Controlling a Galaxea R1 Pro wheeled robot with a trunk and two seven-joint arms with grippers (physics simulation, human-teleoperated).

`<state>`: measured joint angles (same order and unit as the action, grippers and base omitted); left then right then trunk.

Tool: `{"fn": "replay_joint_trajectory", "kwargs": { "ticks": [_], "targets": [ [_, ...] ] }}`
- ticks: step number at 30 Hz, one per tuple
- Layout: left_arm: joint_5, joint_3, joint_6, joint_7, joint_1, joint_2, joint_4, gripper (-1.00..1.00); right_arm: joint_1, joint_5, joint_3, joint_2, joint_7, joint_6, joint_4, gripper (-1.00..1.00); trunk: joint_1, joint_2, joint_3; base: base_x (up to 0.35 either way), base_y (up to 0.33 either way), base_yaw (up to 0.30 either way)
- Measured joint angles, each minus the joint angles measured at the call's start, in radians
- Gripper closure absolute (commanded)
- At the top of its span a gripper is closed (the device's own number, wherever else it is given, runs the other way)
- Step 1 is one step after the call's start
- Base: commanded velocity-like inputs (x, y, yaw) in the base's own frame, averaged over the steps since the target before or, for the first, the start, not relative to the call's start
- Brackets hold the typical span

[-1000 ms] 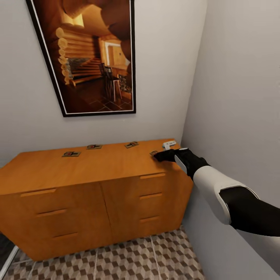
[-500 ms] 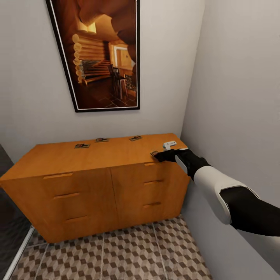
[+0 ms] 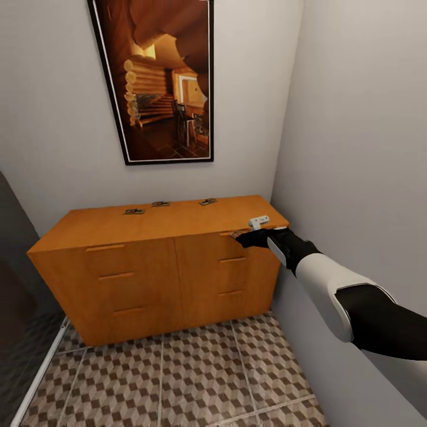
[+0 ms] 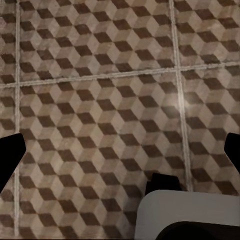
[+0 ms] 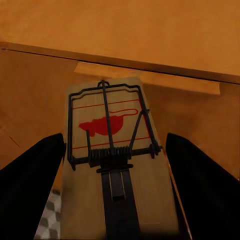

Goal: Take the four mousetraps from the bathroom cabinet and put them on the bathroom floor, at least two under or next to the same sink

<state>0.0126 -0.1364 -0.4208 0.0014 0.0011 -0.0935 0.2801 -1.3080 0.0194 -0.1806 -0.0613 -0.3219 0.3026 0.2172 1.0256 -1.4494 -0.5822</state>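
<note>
My right hand [image 3: 242,237] grips one mousetrap [image 5: 114,150] between its fingers, held off the front edge of the orange-brown cabinet [image 3: 154,261] near its right end. Three more mousetraps [image 3: 160,204] lie in a row along the back of the cabinet's top surface. My left hand [image 4: 120,155] hangs open above the cube-patterned bathroom floor [image 3: 178,379].

The wooden cabinet [image 3: 160,261] stands in the corner on the bathroom floor [image 3: 178,379]. Three mousetraps [image 3: 160,204] lie in a row near the back of its flat top. A small white part of my right hand shows near its front right corner.
</note>
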Motion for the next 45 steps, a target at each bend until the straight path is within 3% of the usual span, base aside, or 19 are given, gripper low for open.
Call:
{"fn": "replay_joint_trajectory", "kwargs": {
  "ticks": [10, 17, 25, 31, 36, 45],
  "targets": [
    [0.0, 0.0, 0.0, 0.0, 0.0, 0.0, 0.0, -1.0, 0.0, 0.0, 0.001, 0.0, 0.012, -0.005, -0.024, 1.0, 0.0, 0.0, 0.0, -0.317, 0.062, 0.0],
    [0.0, 0.0, 0.0, 0.0, 0.0, 0.0, 0.0, -1.0, 0.0, 0.0, 0.002, 0.0, 0.013, -0.033, -0.08, 1.0, 0.0, 0.0, 0.0, -0.077, 0.009, 0.0],
    [0.0, 0.0, -0.001, 0.0, 0.0, 0.0, 0.001, -1.0, 0.02, 0.001, 0.0, 0.001, 0.013, -0.185, -0.189, 1.0, -0.001, 0.0, 0.0, -0.008, 0.001, 0.0],
    [0.0, 0.0, -0.001, 0.0, 0.0, 0.0, 0.002, -1.0, 0.148, 0.003, -0.001, 0.005, 0.012, -0.287, -0.201, 1.0, -0.001, 0.0, 0.0, 0.0, 0.0, 0.0],
    [0.0, 0.0, 0.0, 0.0, 0.0, 0.0, 0.001, -1.0, 0.321, 0.005, 0.0, 0.021, 0.02, -0.413, -0.201, 1.0, -0.001, 0.0, 0.0, 0.0, 0.0, 0.0],
    [0.0, 0.002, 0.0, 0.0, 0.0, 0.001, 0.0, -1.0, 0.565, 0.004, -0.005, 0.038, 0.163, -0.64, -0.201, 1.0, -0.001, 0.0, 0.0, 0.0, 0.0, 0.0]
  ]
}}
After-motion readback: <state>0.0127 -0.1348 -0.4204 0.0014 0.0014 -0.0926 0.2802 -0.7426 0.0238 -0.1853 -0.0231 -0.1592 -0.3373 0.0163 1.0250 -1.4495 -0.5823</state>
